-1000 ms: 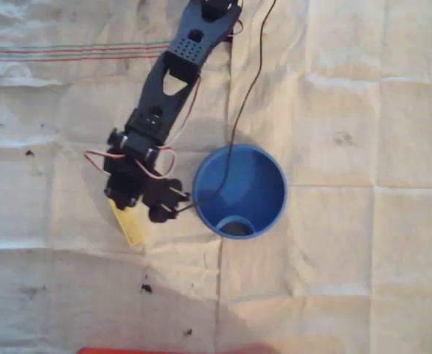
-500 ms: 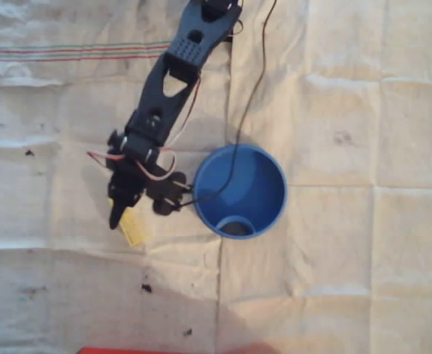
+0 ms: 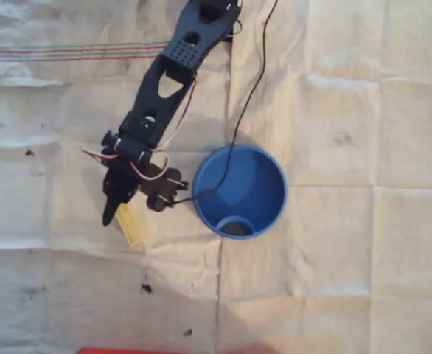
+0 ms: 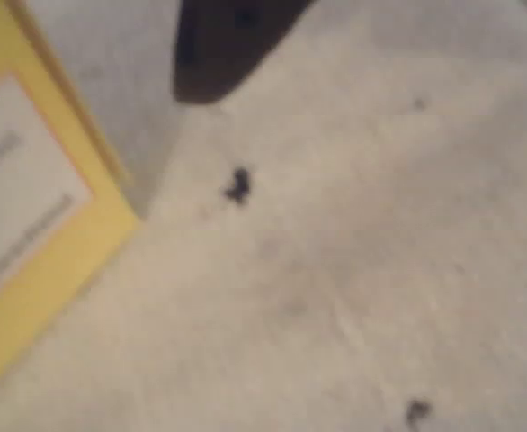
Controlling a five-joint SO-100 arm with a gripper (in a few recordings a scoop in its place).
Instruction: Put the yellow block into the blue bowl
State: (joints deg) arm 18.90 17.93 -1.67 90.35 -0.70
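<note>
The yellow block [image 3: 132, 223] lies flat on the white cloth, left of the blue bowl [image 3: 239, 190]. My gripper [image 3: 135, 204] hangs just over the block's upper end, jaws apart, with one dark pointed finger [image 3: 110, 208] to the block's left and the other jaw toward the bowl. Nothing is held. In the wrist view the block [image 4: 30, 234] fills the left side, showing a white label, and one dark fingertip [image 4: 223, 49] pokes in from the top, apart from the block. The bowl stands upright, and its inside shows no block.
A thin black cable [image 3: 247, 88] runs from the arm's base down across the bowl's rim. A red object [image 3: 172, 350] shows at the bottom edge. The creased cloth [image 3: 349, 258] carries small dark specks [image 3: 147, 287].
My gripper has opened wide, so its pointed finger now sits left of the block. Block and bowl have not moved.
</note>
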